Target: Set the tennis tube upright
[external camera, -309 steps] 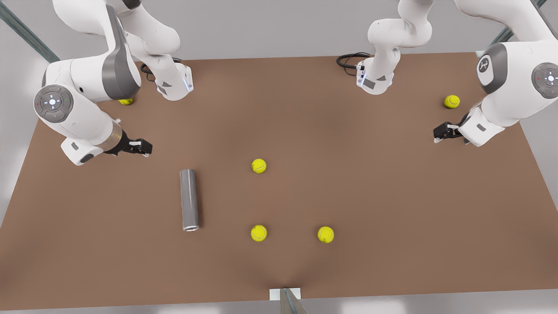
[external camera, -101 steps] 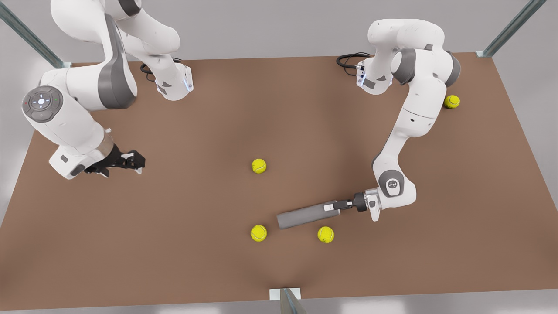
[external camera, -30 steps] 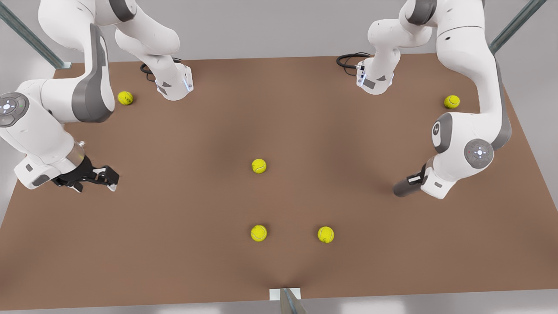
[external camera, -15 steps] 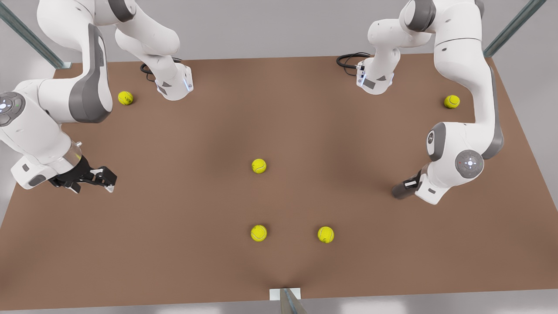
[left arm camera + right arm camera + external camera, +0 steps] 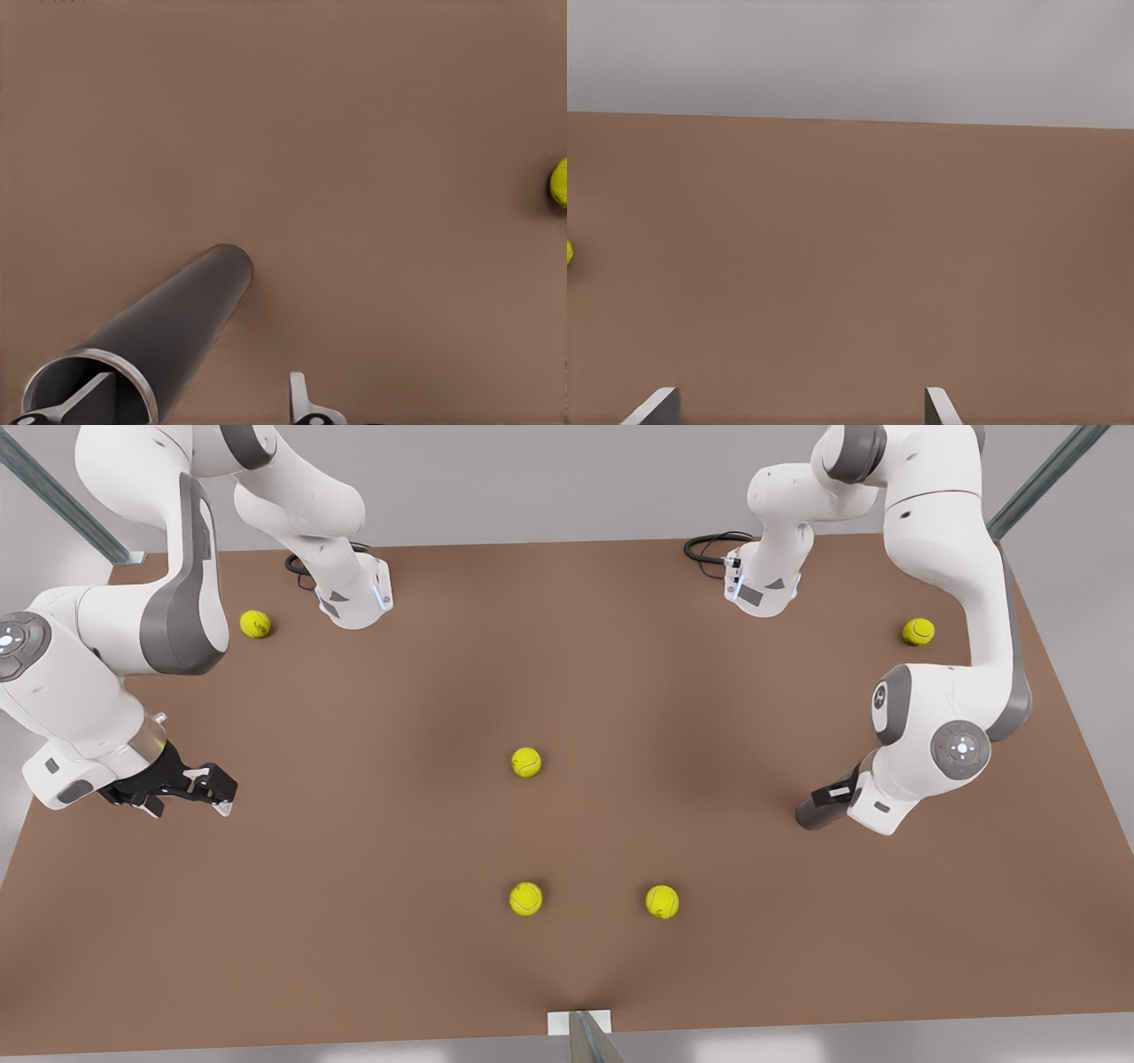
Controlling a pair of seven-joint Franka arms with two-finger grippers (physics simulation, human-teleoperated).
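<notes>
Standing the tennis tube (image 5: 813, 813) up, and close to done, by the look of it. Found at about 4 o'clock on the brown table (image 5: 620, 974), with its closed end down on the table and its hollow end up, looking upright or very nearly so.

Right above the hollow end, the left gripper (image 5: 837, 791), pointing down. In the left wrist view, one finger (image 5: 89, 398) down inside the hollow end and the other one outside, well apart from the tube's wall. So spread apart and not squeezing the tube.

Over at 9 o'clock, the right gripper (image 5: 217, 793), waiting above the table with fingers (image 5: 656, 405) spread wide and nothing between them.

Yellow balls lying about: one in the middle (image 5: 526, 763), two near 6 o'clock (image 5: 526, 899), one at 10 o'clock and one at 2 o'clock. None near the tube.

Next, probably: lift the left gripper straight up. Needs care, with one finger inside the tube. Any push sideways against the rim could tip the tube over again
</notes>
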